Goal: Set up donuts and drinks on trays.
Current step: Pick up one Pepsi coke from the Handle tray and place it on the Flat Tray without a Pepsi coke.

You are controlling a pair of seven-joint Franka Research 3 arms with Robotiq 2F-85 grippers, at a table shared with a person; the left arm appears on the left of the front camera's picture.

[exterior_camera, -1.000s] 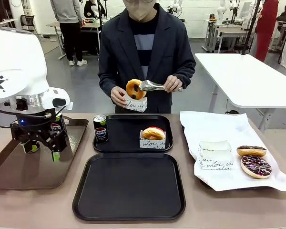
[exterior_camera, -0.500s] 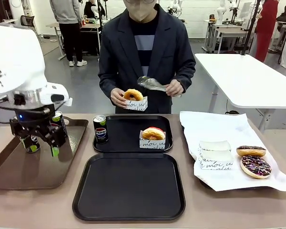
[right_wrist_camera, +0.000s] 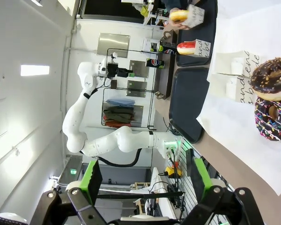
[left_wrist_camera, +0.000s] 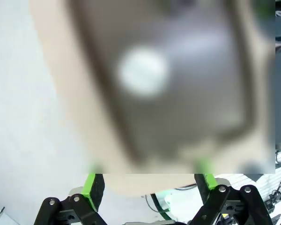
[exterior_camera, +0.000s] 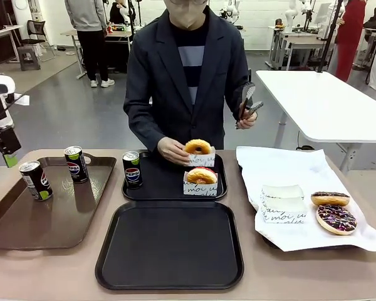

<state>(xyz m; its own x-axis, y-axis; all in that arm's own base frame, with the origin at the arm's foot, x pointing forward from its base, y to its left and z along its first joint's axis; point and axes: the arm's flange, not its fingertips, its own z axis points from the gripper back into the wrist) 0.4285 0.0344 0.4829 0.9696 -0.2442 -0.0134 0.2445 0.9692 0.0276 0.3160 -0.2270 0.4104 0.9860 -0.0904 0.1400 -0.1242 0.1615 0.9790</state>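
The far black tray (exterior_camera: 150,188) carries a red donut (exterior_camera: 202,175) in a white sleeve. A person's hand sets a yellow donut (exterior_camera: 197,147) in its sleeve just behind it. One Pepsi can (exterior_camera: 132,169) stands at that tray's left edge, and two more cans (exterior_camera: 36,180) (exterior_camera: 76,164) stand on the brown tray. The near black tray (exterior_camera: 169,244) is bare. My left gripper (exterior_camera: 6,150) hangs open at the far left edge, above the table. In the blurred left wrist view it (left_wrist_camera: 147,180) looks down on the brown tray. My right gripper (right_wrist_camera: 143,183) is open and holds nothing.
The long brown tray (exterior_camera: 25,226) lies at the left. A white paper sheet (exterior_camera: 288,166) at the right carries two chocolate donuts (exterior_camera: 330,199) (exterior_camera: 336,218) and a stack of sleeves (exterior_camera: 282,204). The person's other hand holds metal tongs (exterior_camera: 245,103) raised.
My left arm has risen and pulled back to the left, away from the cans. The person dropped the yellow donut into a sleeve, lowered it to the far tray and lifted the tongs aside.
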